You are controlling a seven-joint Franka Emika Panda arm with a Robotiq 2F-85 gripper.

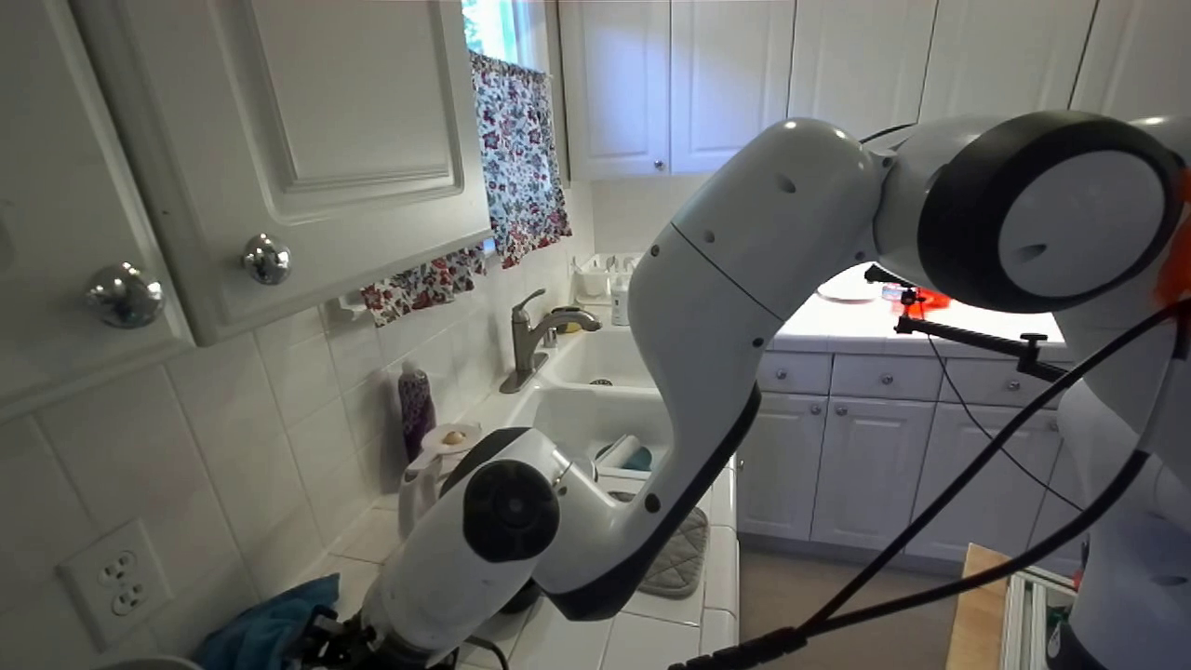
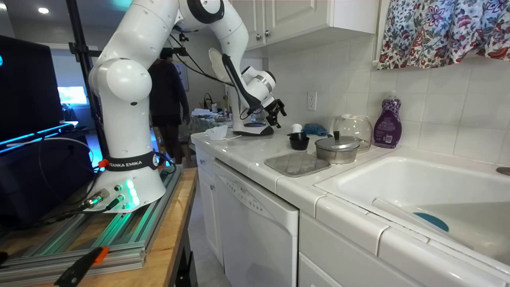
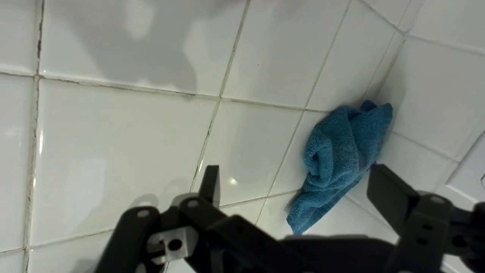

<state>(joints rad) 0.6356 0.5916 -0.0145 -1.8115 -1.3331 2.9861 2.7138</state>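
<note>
A crumpled blue cloth (image 3: 337,155) lies on the white tiled counter against the tiled wall in the wrist view. My gripper (image 3: 296,182) stands wide open above it, nothing between its fingers. The cloth reaches into the space between the jaws as seen from the wrist, and the right fingertip (image 3: 390,189) overlaps its edge in the picture. In an exterior view the gripper (image 2: 280,116) hangs over the counter, apart from the blue cloth (image 2: 314,129). Elsewhere the gripper (image 1: 326,642) shows low at the picture's bottom edge, partly cut off, in front of the cloth (image 1: 244,633).
Near the cloth stand black cups (image 2: 299,142), a lidded metal pot (image 2: 336,150), a glass carafe (image 2: 350,126) and a purple bottle (image 2: 388,124). A grey quilted pad (image 2: 297,164) lies by the sink (image 2: 398,171). Overhead hangs a cabinet (image 1: 354,102); a white bowl (image 2: 217,132) sits farther back.
</note>
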